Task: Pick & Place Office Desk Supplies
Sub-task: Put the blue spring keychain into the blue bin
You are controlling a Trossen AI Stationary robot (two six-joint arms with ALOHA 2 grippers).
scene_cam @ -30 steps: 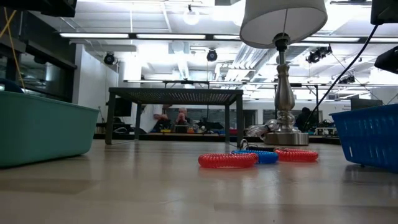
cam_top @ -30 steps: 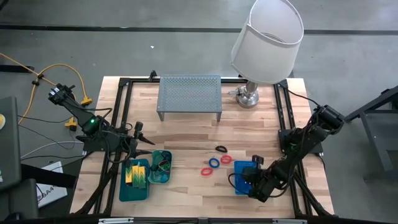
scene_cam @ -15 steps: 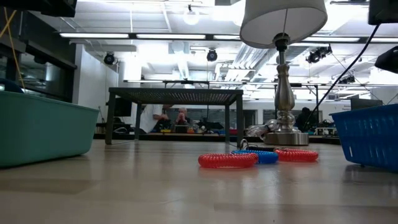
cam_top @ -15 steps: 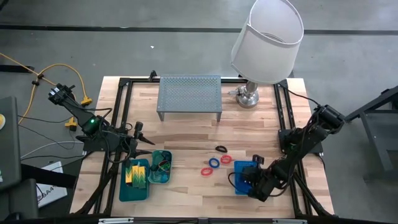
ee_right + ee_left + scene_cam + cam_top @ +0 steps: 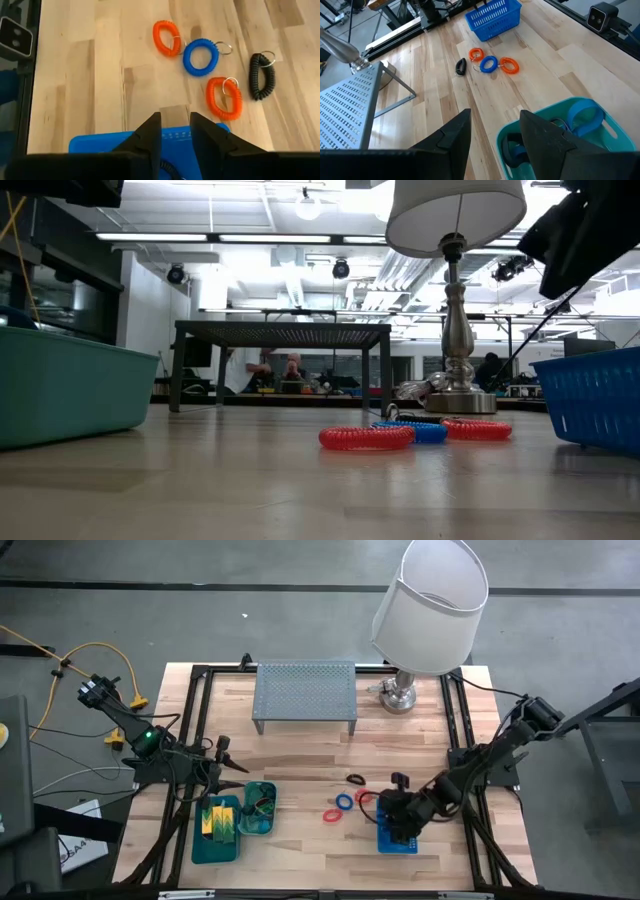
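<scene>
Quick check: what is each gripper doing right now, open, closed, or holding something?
Left gripper: open, empty, above the teal tray.
Right gripper: open, empty, over the blue mesh basket.

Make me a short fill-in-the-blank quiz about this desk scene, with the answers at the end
1. The loose band loops on the table number ____.
2. The right gripper hovers over the ____ mesh basket.
3. The only dark loop is ____.
4. The lamp stands beside the grey ____.

Answers: four; blue; black; riser shelf
</scene>
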